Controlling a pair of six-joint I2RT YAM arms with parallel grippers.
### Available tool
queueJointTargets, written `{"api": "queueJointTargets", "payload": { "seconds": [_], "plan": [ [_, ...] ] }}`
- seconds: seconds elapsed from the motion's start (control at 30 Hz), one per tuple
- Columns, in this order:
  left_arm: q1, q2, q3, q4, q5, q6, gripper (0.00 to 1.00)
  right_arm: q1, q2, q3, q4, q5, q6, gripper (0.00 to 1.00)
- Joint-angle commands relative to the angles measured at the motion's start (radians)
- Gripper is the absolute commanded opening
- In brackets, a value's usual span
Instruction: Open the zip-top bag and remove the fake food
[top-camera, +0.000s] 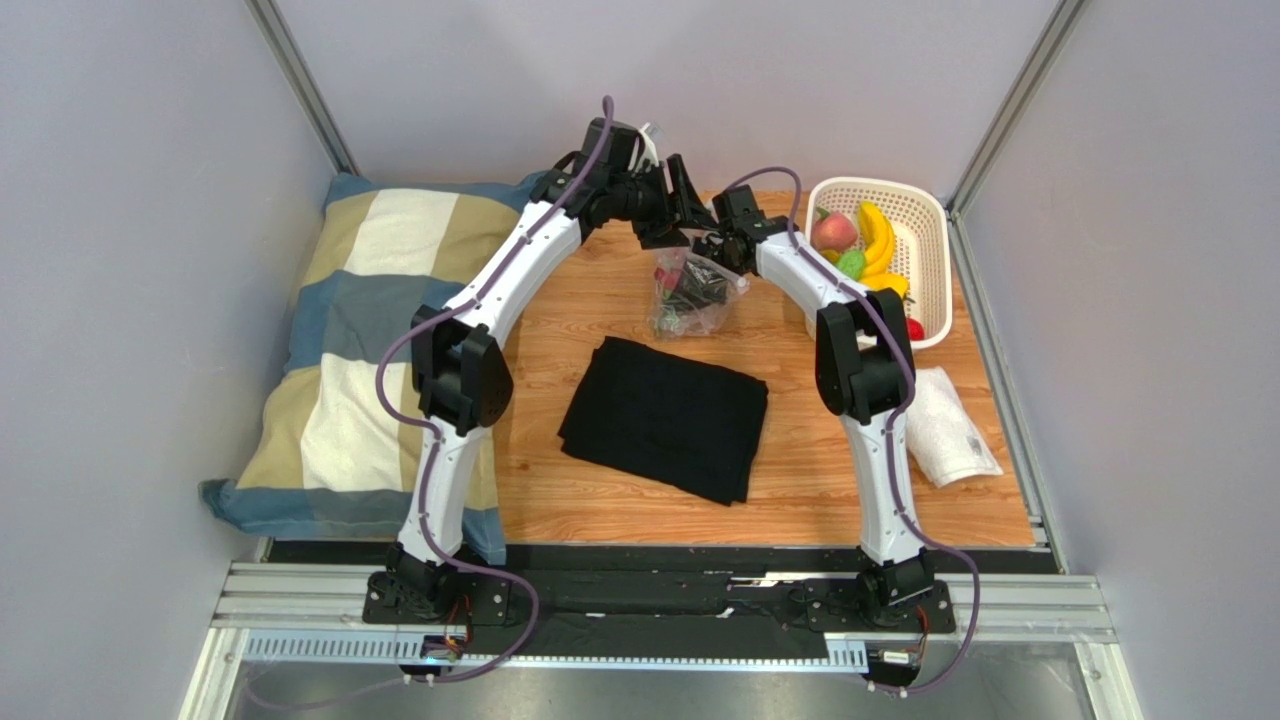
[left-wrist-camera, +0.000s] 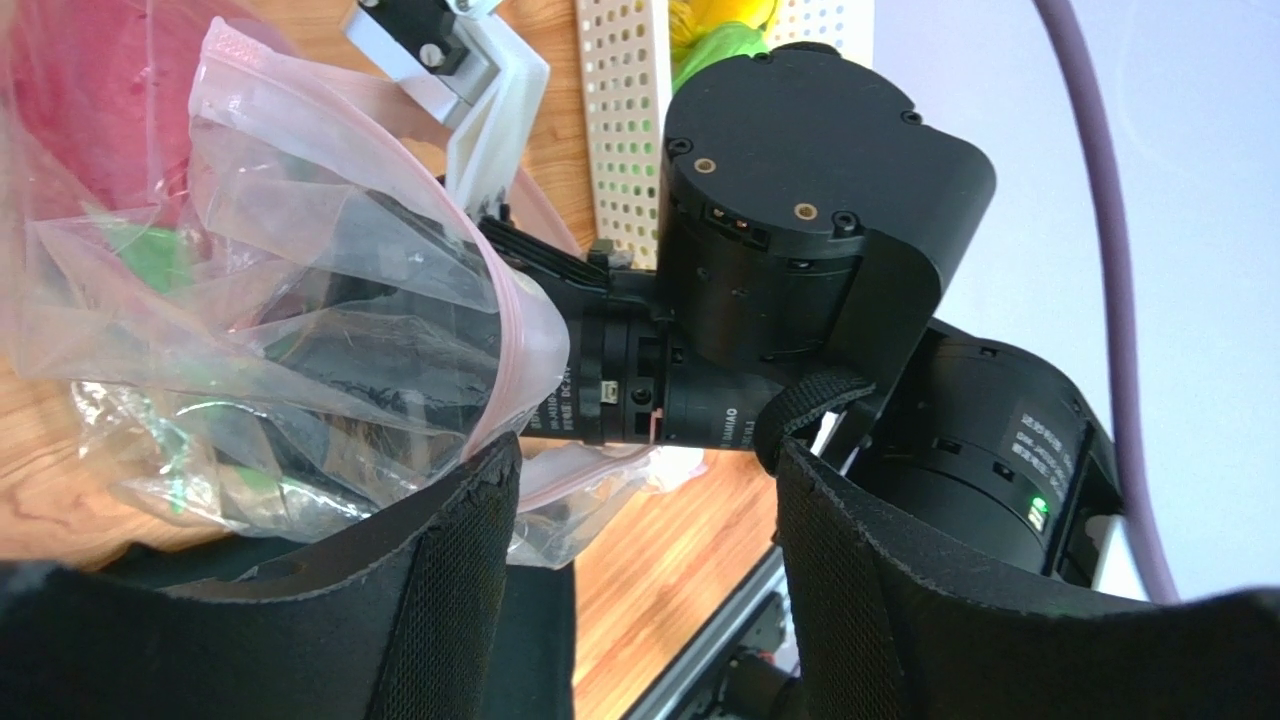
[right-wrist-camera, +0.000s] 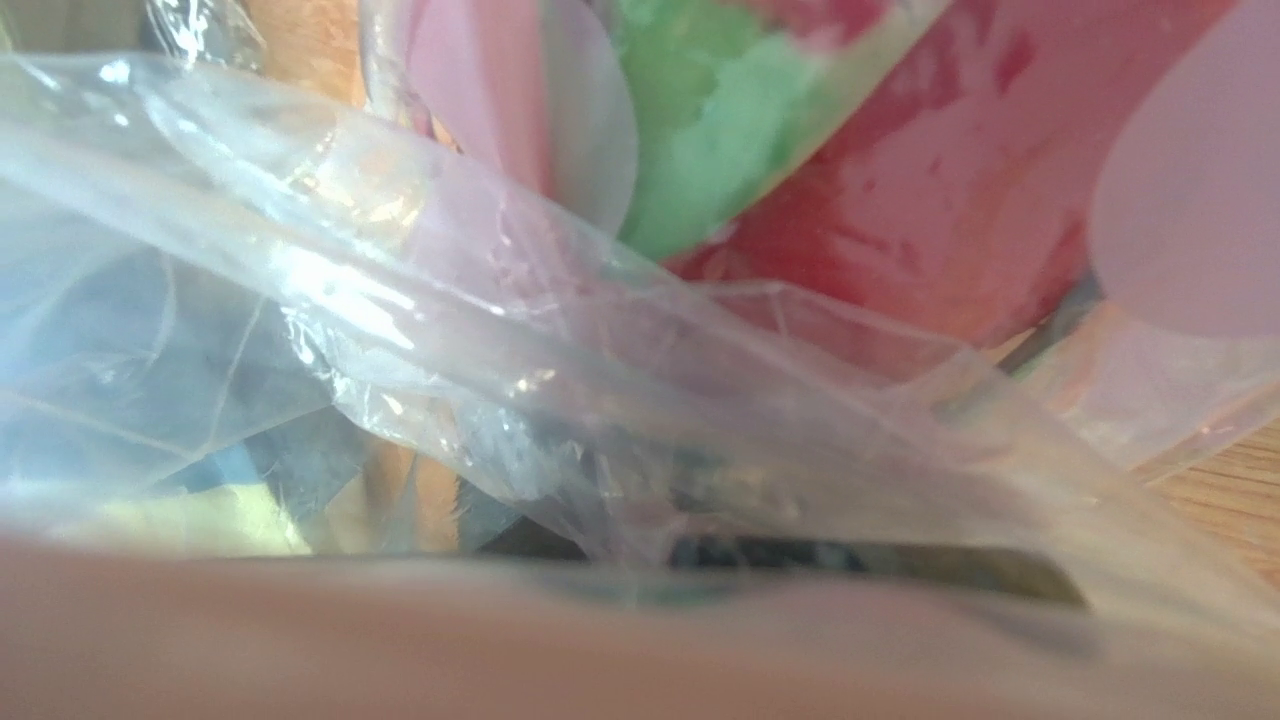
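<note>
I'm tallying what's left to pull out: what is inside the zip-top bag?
Through the bag a red-and-green food piece shows, and a small green bit. Folds and glare hide the rest; no count possible.

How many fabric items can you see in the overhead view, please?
3: a checked pillow along the left side, a folded black cloth in the middle of the table, and a folded white cloth at the right. More could be hidden.
</note>
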Motion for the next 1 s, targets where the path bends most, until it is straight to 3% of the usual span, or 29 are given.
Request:
{"api": "queueJointTargets", "payload": {
  "seconds": [0.0, 0.1, 0.27, 0.43, 0.5, 0.57, 0.67, 0.77, 0.9, 0.97],
  "plan": [
    [0.008, -0.069, 0.015, -0.09, -0.078, 0.072, 0.68, 0.003, -0.106, 0.013, 0.041, -0.027, 0.018, 0.0],
    [0.013, -0.146, -0.052, -0.026, -0.062, 0.11, 0.7, -0.015, -0.104, 0.018, 0.07, -0.062, 0.06, 0.0],
    [0.046, -0.299, -0.29, 0.056, -0.037, 0.188, 0.75, -0.069, -0.078, 0.08, 0.078, -0.142, 0.195, 0.0],
    [0.115, -0.388, -0.434, 0.117, 0.032, 0.251, 0.86, -0.112, -0.057, 0.128, 0.095, -0.227, 0.299, 0.0],
    [0.138, -0.373, -0.451, 0.111, 0.102, 0.277, 0.87, -0.129, -0.052, 0.127, 0.127, -0.267, 0.365, 0.0],
    [0.152, -0.316, -0.442, 0.059, 0.199, 0.314, 0.81, -0.136, -0.06, 0.12, 0.157, -0.281, 0.411, 0.0],
    [0.155, -0.282, -0.499, 0.128, 0.282, 0.31, 0.79, -0.146, -0.06, 0.151, 0.179, -0.304, 0.459, 0.0],
    [0.158, -0.232, -0.548, 0.261, 0.343, 0.25, 0.83, -0.146, -0.054, 0.168, 0.2, -0.332, 0.497, 0.0],
    [0.166, -0.143, -0.487, 0.315, 0.397, 0.176, 0.82, -0.147, -0.06, 0.16, 0.208, -0.353, 0.502, 0.0],
    [0.177, -0.08, -0.444, 0.307, 0.456, 0.152, 0.77, -0.147, -0.069, 0.148, 0.211, -0.359, 0.5, 0.0]
  ]
}}
